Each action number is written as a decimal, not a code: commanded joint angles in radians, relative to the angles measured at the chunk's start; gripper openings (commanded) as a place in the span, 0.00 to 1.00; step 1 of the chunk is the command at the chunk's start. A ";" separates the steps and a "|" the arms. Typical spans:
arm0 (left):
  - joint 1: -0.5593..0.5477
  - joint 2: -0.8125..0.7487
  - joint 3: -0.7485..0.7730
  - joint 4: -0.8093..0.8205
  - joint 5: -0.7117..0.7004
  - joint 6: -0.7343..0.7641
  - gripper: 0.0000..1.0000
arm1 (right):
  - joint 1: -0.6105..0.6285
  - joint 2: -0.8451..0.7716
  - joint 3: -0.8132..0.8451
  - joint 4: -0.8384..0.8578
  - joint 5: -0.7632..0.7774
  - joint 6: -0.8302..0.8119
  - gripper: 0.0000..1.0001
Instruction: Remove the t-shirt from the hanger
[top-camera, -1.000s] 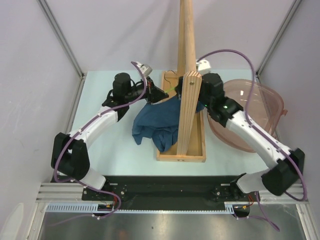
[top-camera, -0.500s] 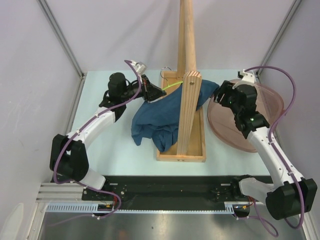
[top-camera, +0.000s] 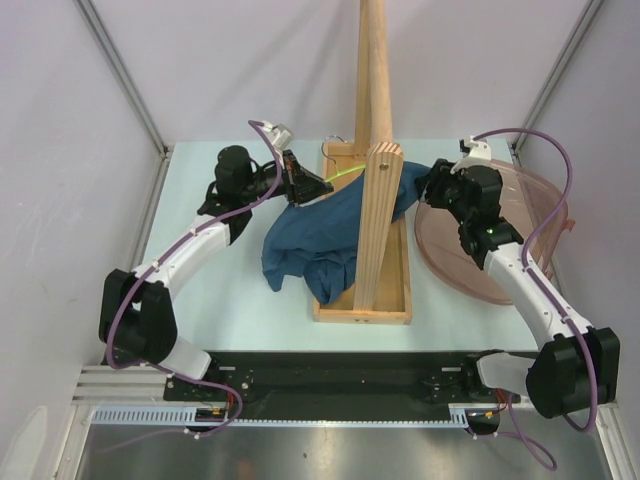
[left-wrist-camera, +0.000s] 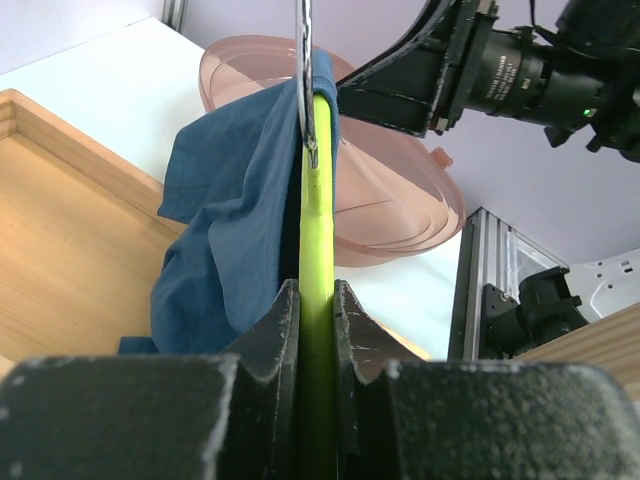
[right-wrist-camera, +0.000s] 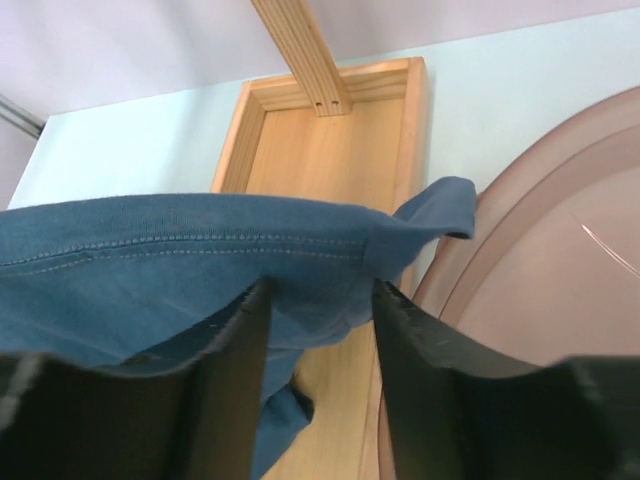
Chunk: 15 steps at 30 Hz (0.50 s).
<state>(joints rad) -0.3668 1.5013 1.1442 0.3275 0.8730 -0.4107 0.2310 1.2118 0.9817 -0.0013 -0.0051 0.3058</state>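
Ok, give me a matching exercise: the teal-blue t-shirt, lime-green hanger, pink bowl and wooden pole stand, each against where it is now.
1. dark teal-blue fabric t-shirt
2. thin lime-green hanger
3. round pink translucent bowl
4. tall wooden pole stand

A. at the right side of the table
B. clamped between the left jaws
C. upright at the table's middle
D. hem between the right jaws

Pairs: 1-D, 2-B, 3-A, 4-C.

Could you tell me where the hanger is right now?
The hanger sits just left of the wooden pole in the top view, clamped in the left gripper, with the t-shirt draped over it.
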 joint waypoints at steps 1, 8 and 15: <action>0.000 -0.066 0.005 0.085 0.041 -0.016 0.00 | -0.004 0.015 0.003 0.095 -0.021 -0.001 0.43; 0.000 -0.046 0.002 0.128 0.073 -0.043 0.00 | -0.001 0.042 0.025 0.090 -0.039 0.010 0.38; 0.000 -0.046 0.002 0.136 0.087 -0.042 0.00 | -0.001 0.057 0.044 0.083 -0.041 0.004 0.14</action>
<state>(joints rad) -0.3660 1.4940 1.1397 0.3580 0.8963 -0.4286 0.2310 1.2507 0.9825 0.0479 -0.0441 0.3145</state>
